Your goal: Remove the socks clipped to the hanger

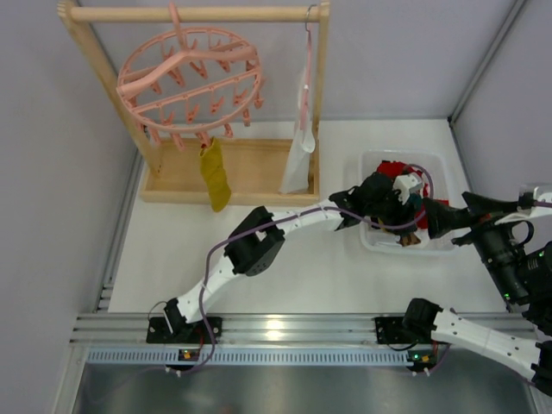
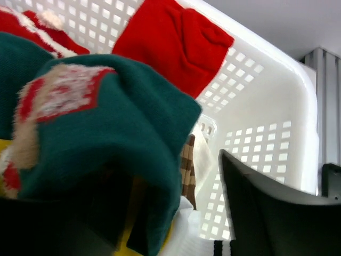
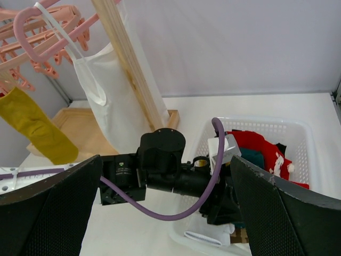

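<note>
White tabletop (image 1: 302,259) meets grey walls. At its far left corner a wooden rack (image 1: 250,164) carries the hanger (image 1: 190,73), a round pink plastic ring of small pegs, with 1 limp mustard sock (image 1: 216,177) clipped to its near rim. A smooth white cloth (image 1: 297,164) hangs beside it. Toward the right edge, a perforated white basket (image 1: 435,164) holds a fuzzy teal sock (image 2: 122,117) and a red sock (image 2: 176,42). The left gripper (image 1: 405,207) sits among them, and I cannot tell its grip. Just right, the right gripper (image 1: 435,218) has its 2 fingers spread wide.

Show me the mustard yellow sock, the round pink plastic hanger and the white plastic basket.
mustard yellow sock (image 1: 216,177): top view, mid-cloth.
round pink plastic hanger (image 1: 126,82): top view, left rim.
white plastic basket (image 3: 256,121): right wrist view, far rim.
</note>
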`<action>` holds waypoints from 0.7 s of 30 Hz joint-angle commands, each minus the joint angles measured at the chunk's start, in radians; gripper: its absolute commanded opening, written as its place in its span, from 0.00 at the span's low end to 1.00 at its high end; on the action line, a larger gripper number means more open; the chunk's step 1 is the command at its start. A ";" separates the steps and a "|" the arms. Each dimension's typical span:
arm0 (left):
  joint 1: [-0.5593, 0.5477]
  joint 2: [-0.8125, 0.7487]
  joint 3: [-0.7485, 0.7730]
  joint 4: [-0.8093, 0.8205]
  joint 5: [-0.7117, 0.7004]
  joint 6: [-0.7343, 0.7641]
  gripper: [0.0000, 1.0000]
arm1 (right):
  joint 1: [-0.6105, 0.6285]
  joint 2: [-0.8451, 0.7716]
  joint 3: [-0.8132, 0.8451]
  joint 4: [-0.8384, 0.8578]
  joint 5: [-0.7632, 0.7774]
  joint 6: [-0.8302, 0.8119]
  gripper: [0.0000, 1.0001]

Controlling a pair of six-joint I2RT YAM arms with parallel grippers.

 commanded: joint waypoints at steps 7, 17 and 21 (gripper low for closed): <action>-0.031 -0.215 -0.092 0.017 -0.042 -0.029 0.98 | 0.005 0.030 0.001 0.028 -0.024 0.016 0.99; -0.052 -0.380 -0.315 0.015 -0.383 -0.086 0.98 | 0.005 0.061 0.000 0.050 -0.047 0.016 0.99; -0.054 -0.485 -0.464 0.017 -0.421 -0.138 0.98 | 0.005 0.070 -0.003 0.057 -0.053 0.016 0.99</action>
